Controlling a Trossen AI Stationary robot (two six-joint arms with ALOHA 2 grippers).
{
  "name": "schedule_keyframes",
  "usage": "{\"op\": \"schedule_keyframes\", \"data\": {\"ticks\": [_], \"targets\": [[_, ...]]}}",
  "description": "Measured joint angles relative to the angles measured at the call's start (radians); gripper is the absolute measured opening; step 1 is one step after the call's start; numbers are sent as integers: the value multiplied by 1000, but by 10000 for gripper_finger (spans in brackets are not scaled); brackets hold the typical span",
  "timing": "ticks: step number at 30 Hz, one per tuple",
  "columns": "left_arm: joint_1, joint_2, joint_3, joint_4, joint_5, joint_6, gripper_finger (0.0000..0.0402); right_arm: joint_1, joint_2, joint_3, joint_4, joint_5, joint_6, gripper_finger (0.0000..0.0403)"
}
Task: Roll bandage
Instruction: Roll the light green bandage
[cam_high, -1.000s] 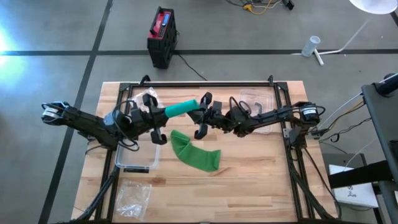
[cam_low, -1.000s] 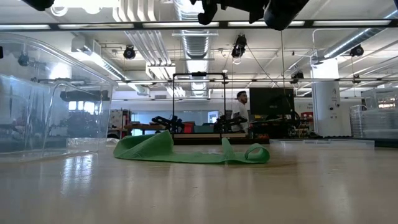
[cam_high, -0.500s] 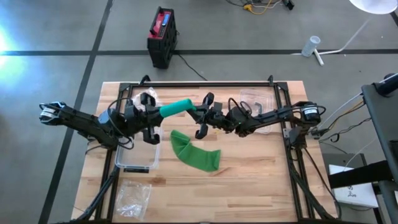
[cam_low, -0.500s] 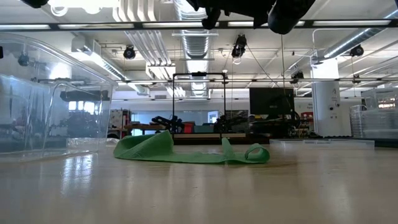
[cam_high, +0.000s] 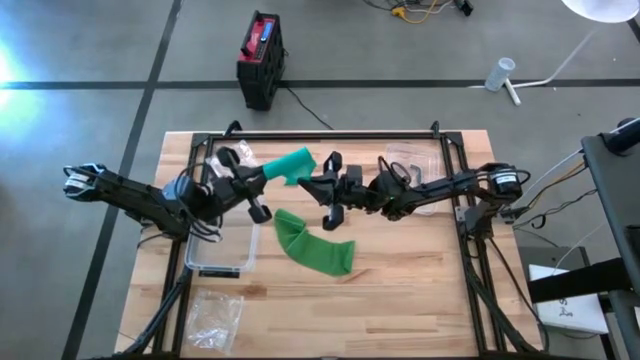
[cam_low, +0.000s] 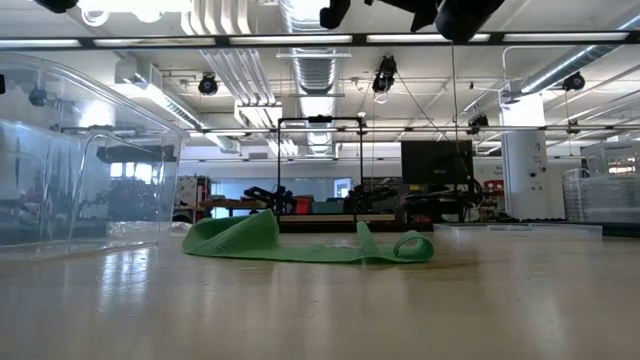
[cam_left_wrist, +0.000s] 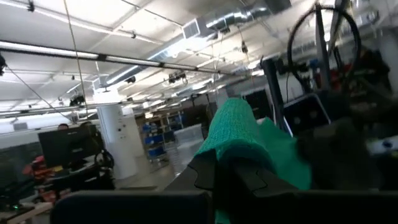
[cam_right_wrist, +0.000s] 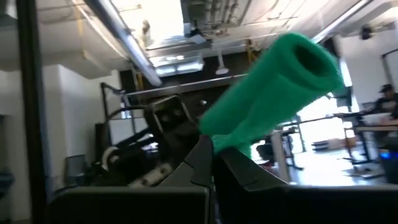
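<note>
High view: bandage (cam_high: 291, 165) hangs in the air, its roll's axis running 8 to 2 o'clock. Left gripper (cam_high: 258, 181) clamps its 8 o'clock end; right gripper (cam_high: 322, 187) pinches its 4 o'clock edge.

My two arms are dark, nearly black, built of slim tube links joined by chunkier rounded joints. Black cables loop loosely along both. Back from my left fingers (cam_left_wrist: 205, 177), at the far end of that arm, sits a pale grey, blue-tinged joint housing. Back from my right fingers (cam_right_wrist: 199, 163), a round joint shows a small light marking. Both pairs of fingers are matte black, flat and angular, tapering to blunt tips above a wide dark bar.
</note>
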Motion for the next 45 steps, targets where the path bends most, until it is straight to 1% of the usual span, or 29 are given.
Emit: {"op": "schedule_keyframes", "data": {"ticks": [3,8,11,18,21,27,31,33,37,41,45], "targets": [[7,18,1,-4,-6,15,2,0,0,17,-7,-38,23,0],[22,57,1,10,-7,18,2,0,-2,54,-99,-43,49,9],[29,69,1,23,-10,16,2,0,-2,71,-135,-47,49,34],[33,69,1,66,-14,16,2,0,-2,72,-175,-54,40,113],[33,66,1,68,-11,16,2,0,-2,72,-176,-48,36,132],[34,66,1,68,-5,19,2,0,-2,72,-179,-39,48,134],[33,69,1,68,11,116,2,-2,-5,72,-177,-36,98,131],[33,76,1,67,14,140,2,-4,-10,72,-177,-35,100,134],[33,89,1,67,40,146,2,-13,-12,77,-196,-34,111,150],[34,85,1,67,47,189,2,-18,-16,78,-229,-45,103,172],[32,64,2,66,48,223,2,-13,-55,58,-281,-89,15,193]]}}
